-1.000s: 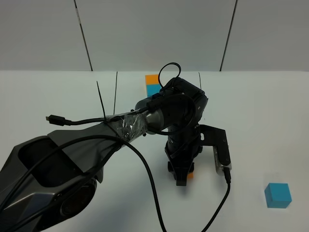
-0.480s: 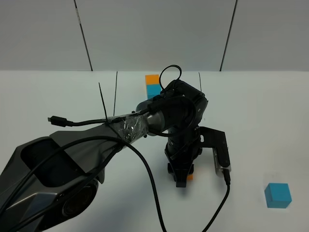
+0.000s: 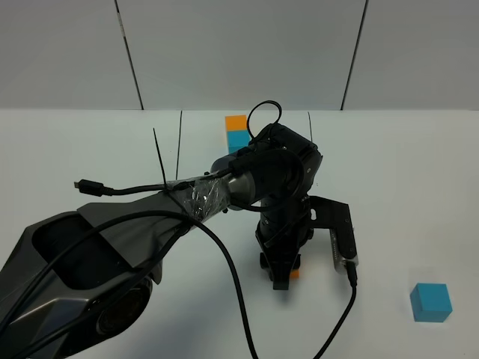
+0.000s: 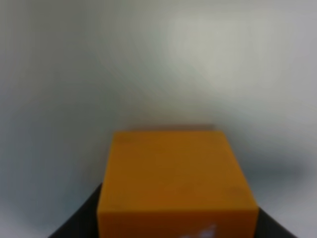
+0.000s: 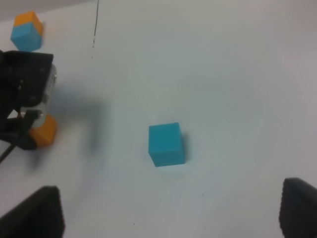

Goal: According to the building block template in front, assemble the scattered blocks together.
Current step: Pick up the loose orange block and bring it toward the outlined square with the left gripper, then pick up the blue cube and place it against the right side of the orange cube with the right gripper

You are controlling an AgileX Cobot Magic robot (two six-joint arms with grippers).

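We see the left gripper (image 3: 281, 275) reaching across the middle of the white table (image 3: 412, 187), pointing straight down. Its jaws are closed narrowly on the orange cube (image 4: 173, 183). In the left wrist view the cube fills the space between the two dark fingers (image 4: 74, 223), and from the high camera only a sliver of orange shows beside the fingertips. We cannot tell whether the cube rests on the table or hangs just above it.

The cyan cube (image 3: 430, 301) sits alone on the table, well apart from the orange cube, toward the near right corner in the high view. It is upright and nothing touches it.

The building block template (image 3: 237, 131) lies at the far edge of the table, behind the left arm. Its orange block is on the far side, its cyan block on the near side, and the two are joined as one short bar.

The right gripper (image 5: 171, 198) does not show in the high view. In its own wrist view its jaws stand wide apart and hold nothing. It hovers above the table, with the cyan cube lying on the surface ahead of the gap between its fingers. That same view also shows the orange cube in the left gripper and, further off, the template.
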